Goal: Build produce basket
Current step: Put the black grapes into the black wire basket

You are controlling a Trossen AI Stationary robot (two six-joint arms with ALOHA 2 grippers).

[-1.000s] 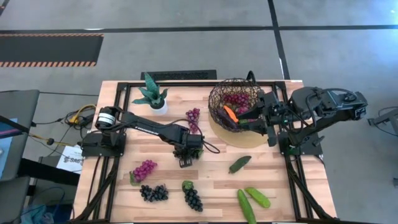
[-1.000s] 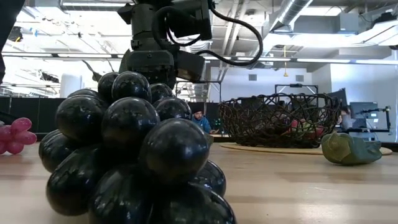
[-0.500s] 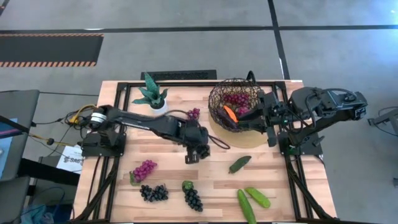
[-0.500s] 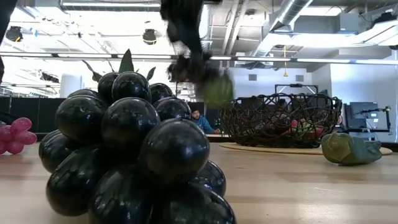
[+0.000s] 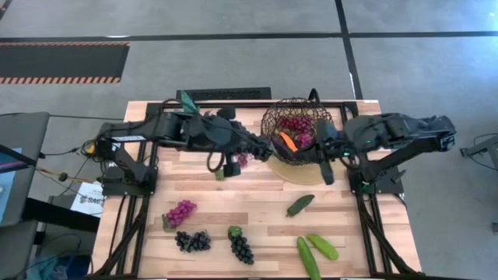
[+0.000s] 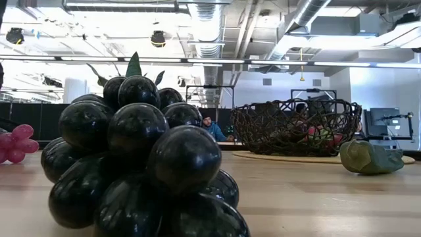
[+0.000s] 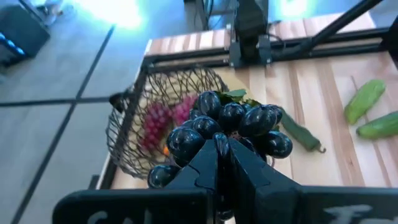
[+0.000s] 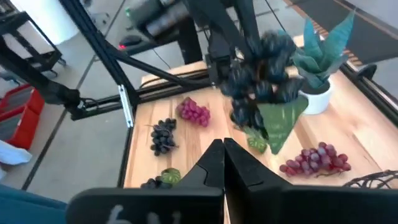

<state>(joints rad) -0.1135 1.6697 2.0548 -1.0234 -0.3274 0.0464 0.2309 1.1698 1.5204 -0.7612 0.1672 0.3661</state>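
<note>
Light wood plank surface point(image 5: 257, 210) under everything. Round dark brown open-weave wire basket point(image 5: 294, 128) at the far right side, sitting on a flat tan disc point(image 5: 299, 171), already loaded with magenta grapes point(image 5: 294, 123) and an orange carrot point(image 5: 287, 141). Left hand point(image 7: 222, 144) raised just left of the basket, clenched on a glossy black grape bunch point(image 7: 227, 124) with a green leaf. Right hand point(image 8: 222, 149) pinched shut, nothing in it, beside the basket's right rim. Loose along the near edge: green cucumbers point(image 5: 315, 253), two dark grape bunches point(image 5: 193, 240), one magenta bunch point(image 5: 181, 211).
</note>
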